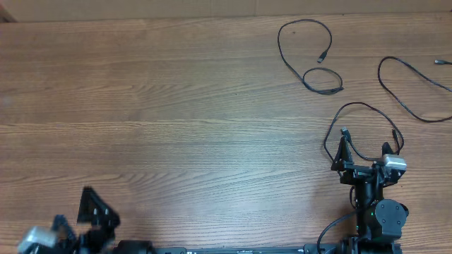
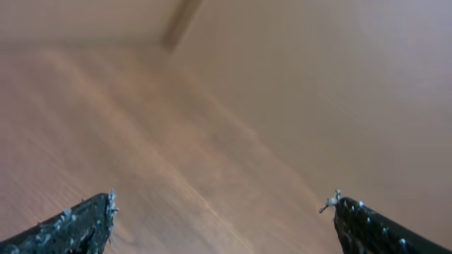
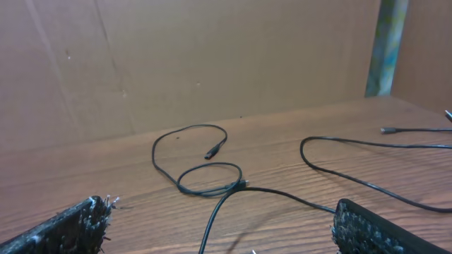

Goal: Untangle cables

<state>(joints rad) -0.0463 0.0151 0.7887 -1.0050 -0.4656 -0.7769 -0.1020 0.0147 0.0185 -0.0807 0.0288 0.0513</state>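
- Three cables, thin, limp and light; each would likely drag its whole loop along and slip from a loose pinch
- Near cable [image 1: 364,104] arcs round the right pincer [image 1: 365,152]; coiled cable [image 1: 324,92] lies beyond, third cable [image 1: 380,74] by the right edge
- Overhead, none seem to cross
- Best hold is probably a straight run, pinched low against the counter [image 1: 176,127], not the small plugs
- Right pincer is apart, nothing between its fingers
- Left pincer [image 2: 222,204] is apart, holding nothing, far from the cables
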